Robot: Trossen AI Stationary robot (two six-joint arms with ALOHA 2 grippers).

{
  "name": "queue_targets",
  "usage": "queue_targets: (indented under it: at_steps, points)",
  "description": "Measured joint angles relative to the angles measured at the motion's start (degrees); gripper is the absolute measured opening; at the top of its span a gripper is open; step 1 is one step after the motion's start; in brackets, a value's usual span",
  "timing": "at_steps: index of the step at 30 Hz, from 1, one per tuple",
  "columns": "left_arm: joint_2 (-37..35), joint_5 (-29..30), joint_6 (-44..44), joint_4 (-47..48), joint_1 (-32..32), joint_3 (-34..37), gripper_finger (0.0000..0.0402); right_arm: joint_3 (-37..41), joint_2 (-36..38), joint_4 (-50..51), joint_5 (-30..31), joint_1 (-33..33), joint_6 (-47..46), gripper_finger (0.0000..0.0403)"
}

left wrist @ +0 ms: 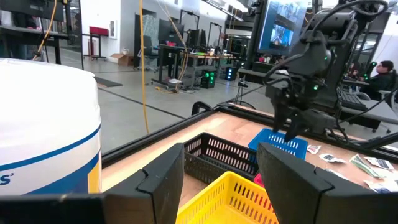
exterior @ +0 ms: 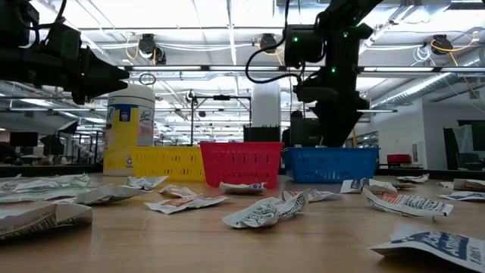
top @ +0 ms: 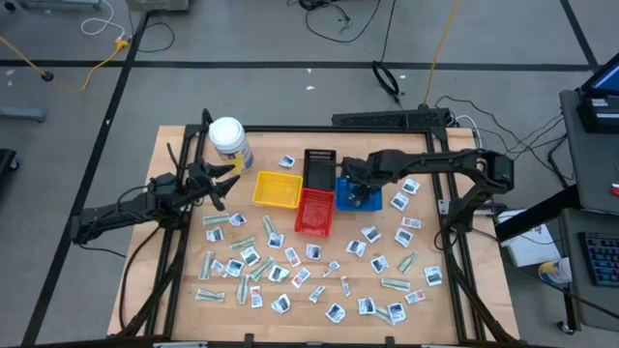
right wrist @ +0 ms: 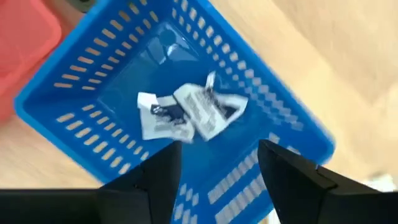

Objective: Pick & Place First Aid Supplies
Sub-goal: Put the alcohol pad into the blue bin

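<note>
Fingers (right wrist: 163, 180) of the right gripper (right wrist: 217, 177) hang open above packets (right wrist: 186, 113) in the blue tray (right wrist: 81, 81).

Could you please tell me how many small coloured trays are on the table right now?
4: the yellow tray left, the red tray beside it, the black tray behind, and the blue tray under the right claw.

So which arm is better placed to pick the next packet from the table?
Probably the right. Its gripper hangs open and empty over the blue tray, with loose packets just beside it. The left gripper, also open, waits by the white jar.
</note>
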State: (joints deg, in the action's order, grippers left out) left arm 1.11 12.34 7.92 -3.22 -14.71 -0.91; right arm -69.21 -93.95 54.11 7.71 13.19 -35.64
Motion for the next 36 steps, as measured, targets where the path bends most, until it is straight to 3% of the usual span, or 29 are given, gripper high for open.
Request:
queue_targets:
  at_steps: [9, 16, 29, 36]
  points:
    - [0.00, 0.02, 0.00, 0.00, -0.01, 0.00, 0.0209, -0.73, 0.00, 3.15, -0.18, -1.35, -19.65, 0.0203]
    - [-0.01, 0.00, -0.02, 0.00, 0.01, 0.00, 0.0209, -0.73, 0.00, 3.63, -0.25, -2.77, -27.42, 0.0203]
    - [0.00, 0.01, 0.00, 0.00, -0.01, 0.00, 0.0209, -0.73, 0.00, 5.17, -0.71, -19.14, -42.25, 0.0203]
    - [0.00, 0.01, 0.00, 0.00, 0.01, 0.00, 0.0209, -0.75, 0.00, 5.75, -5.16, -28.64, -49.38, 0.0203]
